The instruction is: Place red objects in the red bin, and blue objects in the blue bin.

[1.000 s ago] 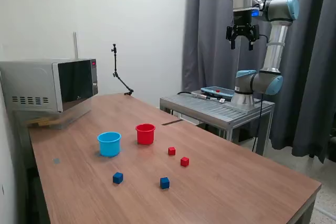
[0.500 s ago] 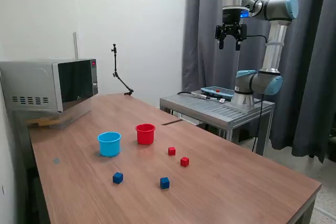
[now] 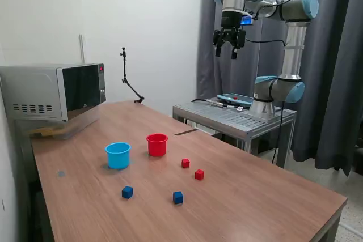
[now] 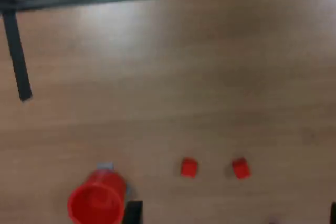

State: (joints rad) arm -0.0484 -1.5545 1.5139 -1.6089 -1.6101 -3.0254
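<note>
Progress is limited to an approach: the gripper (image 3: 228, 50), jaws apart and empty, has been swung toward the exterior view's left, high above the table (image 3: 272, 196). Red cubes (image 3: 185, 163) (image 3: 199, 174) and blue cubes (image 3: 127, 192) (image 3: 178, 197) lie untouched near the red cup (image 3: 157, 144) and blue cup (image 3: 118, 155). A microwave (image 3: 54, 92) stands far left, obstructing nothing.

Wooden counter (image 3: 255, 196) carried everything I logged. Blue cup (image 3: 118, 155) and red cup (image 3: 157, 144) stood upright side by side, apart. Two red cubes (image 3: 185, 163) (image 3: 199, 174) lay near the red cup; two dark blue cubes (image 3: 127, 192) (image 3: 178, 197) lay nearer the front edge. Microwave (image 3: 54, 92) sat at the exterior view's left end.
</note>
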